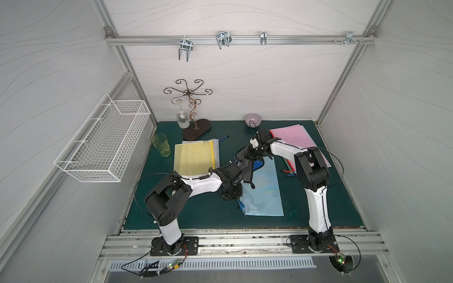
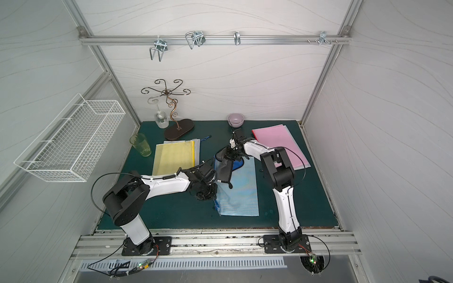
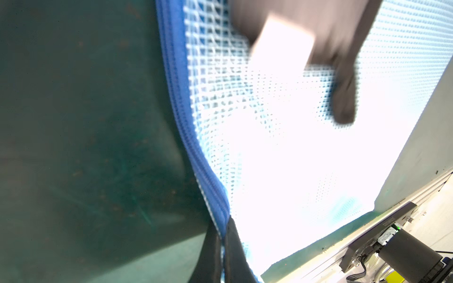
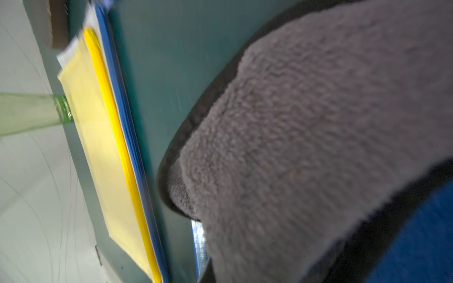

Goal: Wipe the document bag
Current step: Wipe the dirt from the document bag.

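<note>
The document bag, pale blue mesh with a blue zipper edge, lies flat mid-table in both top views. My left gripper is at its left long edge; in the left wrist view its fingertips are shut on the blue zipper edge. My right gripper hovers over the bag's far end, shut on a grey cloth with a dark hem. The cloth hangs down onto the bag and hides that gripper's jaws in the right wrist view.
A yellow bag on a stack lies left of the blue one, with a green cup beside it. Pink folders sit far right. A metal glass stand and purple bowl stand at the back. A wire basket hangs left.
</note>
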`<state>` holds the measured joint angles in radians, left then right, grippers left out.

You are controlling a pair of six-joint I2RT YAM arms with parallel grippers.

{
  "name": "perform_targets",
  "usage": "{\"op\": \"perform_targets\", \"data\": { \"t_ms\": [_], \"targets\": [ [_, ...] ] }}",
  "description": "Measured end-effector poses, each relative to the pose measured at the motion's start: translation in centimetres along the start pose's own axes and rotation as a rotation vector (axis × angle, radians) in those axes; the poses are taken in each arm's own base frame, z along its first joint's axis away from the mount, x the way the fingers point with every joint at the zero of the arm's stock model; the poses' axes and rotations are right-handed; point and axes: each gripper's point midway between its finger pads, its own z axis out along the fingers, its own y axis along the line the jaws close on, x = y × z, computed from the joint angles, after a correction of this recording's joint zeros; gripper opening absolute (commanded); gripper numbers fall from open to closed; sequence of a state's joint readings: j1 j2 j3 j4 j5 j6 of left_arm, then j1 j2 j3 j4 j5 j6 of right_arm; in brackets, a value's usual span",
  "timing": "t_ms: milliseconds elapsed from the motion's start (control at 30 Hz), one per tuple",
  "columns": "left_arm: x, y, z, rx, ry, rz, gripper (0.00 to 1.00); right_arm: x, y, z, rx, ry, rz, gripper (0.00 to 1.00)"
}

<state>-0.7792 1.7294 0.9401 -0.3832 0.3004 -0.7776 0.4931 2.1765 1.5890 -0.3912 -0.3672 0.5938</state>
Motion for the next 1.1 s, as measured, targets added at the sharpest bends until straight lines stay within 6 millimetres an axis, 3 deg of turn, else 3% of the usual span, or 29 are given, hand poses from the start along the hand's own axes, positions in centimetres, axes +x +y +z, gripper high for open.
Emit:
{"op": "perform_targets", "data": {
  "t_ms": [33, 100, 233, 300, 400, 500, 567, 667, 733, 833, 1000, 1100],
  "targets": [
    [0.0, 0.0, 0.0, 0.000, 0.000, 0.000, 0.00, 0.3, 0.0, -0.1, 0.004, 0.006, -0.009, 0.00],
    [0.0, 0.0, 0.0, 0.001, 0.000, -0.002, 0.00, 3.2, -0.1, 0.0, 0.017, 0.056, -0.031, 0.00],
    [0.0, 0.0, 0.0, 0.005, 0.003, -0.006, 0.00, 11.9, 0.1, -1.0, 0.047, 0.207, -0.084, 0.00],
    [-0.1, 0.0, 0.0, 0.006, 0.001, -0.009, 0.00, 17.0, 0.0, -2.4, 0.062, 0.296, -0.113, 0.00],
    [-0.1, 0.1, 0.0, 0.007, 0.000, -0.012, 0.00, 22.6, -1.2, -4.6, 0.071, 0.403, -0.101, 0.00],
    [-0.2, 0.2, 0.0, 0.009, -0.002, -0.018, 0.00, 25.5, -3.2, -6.9, 0.102, 0.452, -0.033, 0.00],
    [-0.2, 0.2, 0.0, 0.013, -0.001, -0.020, 0.00, 26.3, -3.9, -7.9, 0.127, 0.467, 0.002, 0.00],
    [-0.2, 0.1, 0.0, 0.015, 0.000, -0.021, 0.00, 25.5, -4.9, -8.2, 0.169, 0.454, 0.045, 0.00],
    [-0.2, 0.1, 0.0, 0.015, 0.001, -0.021, 0.00, 23.4, -5.9, -7.7, 0.209, 0.420, 0.088, 0.00],
    [-0.2, 0.1, 0.0, 0.016, 0.000, -0.021, 0.00, 17.9, -7.2, -6.6, 0.262, 0.340, 0.141, 0.00],
    [-0.2, 0.2, -0.1, 0.026, -0.018, -0.016, 0.00, 6.1, -10.5, -6.8, 0.374, 0.073, 0.157, 0.00],
    [-0.2, 0.4, -0.3, 0.024, -0.030, -0.019, 0.00, 2.6, -12.8, -8.0, 0.435, -0.027, 0.162, 0.00]
  ]
}}
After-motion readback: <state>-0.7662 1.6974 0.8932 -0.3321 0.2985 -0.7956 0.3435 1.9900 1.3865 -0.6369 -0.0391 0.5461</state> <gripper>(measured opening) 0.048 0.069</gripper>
